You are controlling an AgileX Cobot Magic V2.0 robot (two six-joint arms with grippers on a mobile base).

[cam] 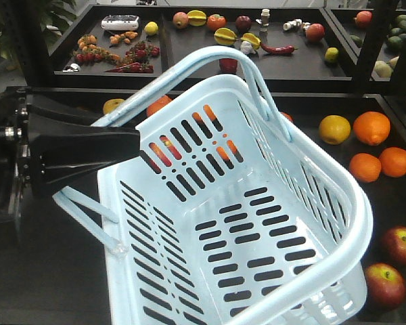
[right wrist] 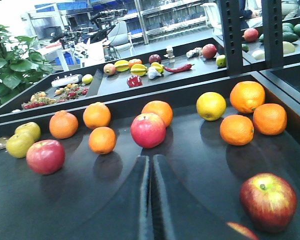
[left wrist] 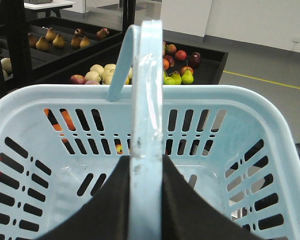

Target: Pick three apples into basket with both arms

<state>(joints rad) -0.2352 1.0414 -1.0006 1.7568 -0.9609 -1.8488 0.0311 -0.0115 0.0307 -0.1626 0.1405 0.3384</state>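
Pale blue slotted plastic shopping basket (cam: 183, 217) hangs tilted over the black display tray (right wrist: 200, 165). Its hoop handle (left wrist: 146, 75) is pinched between the black fingers (left wrist: 105, 210) of the left gripper (left wrist: 145, 170). Over the tray's near edge the right gripper (right wrist: 151, 162) has its jaws drawn together to a sliver, gripping nothing. Two dark red round apples (cam: 400, 244) lie at the tray's near right corner, outside the basket. Round oranges (cam: 371, 127) sit farther back.

Two apples (cam: 386, 284) right of basket (cam: 223, 91)
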